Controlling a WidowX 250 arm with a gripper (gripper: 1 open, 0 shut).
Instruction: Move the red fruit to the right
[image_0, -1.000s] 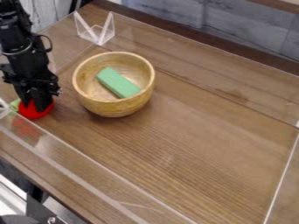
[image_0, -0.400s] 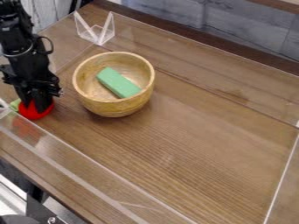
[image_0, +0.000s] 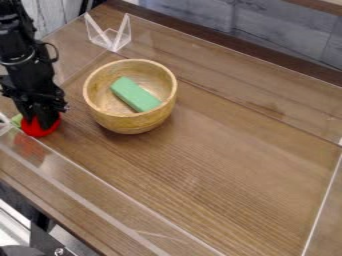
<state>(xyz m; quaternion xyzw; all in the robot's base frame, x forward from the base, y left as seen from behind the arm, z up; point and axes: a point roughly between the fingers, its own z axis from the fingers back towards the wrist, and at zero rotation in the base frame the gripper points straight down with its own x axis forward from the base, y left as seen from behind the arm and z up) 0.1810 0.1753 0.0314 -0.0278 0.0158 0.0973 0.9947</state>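
The red fruit (image_0: 40, 125) is at the far left of the wooden table, small and bright red, with a bit of green showing at its left side. My black gripper (image_0: 42, 112) comes straight down onto it and its fingers are shut around the fruit's top. The fruit's upper half is hidden by the fingers. I cannot tell whether the fruit rests on the table or hangs just above it.
A wooden bowl (image_0: 96, 108) holding a flat green block (image_0: 132, 95) stands just right of the gripper. A clear plastic stand (image_0: 110, 33) is at the back. Transparent walls (image_0: 321, 215) edge the table on the right and front.
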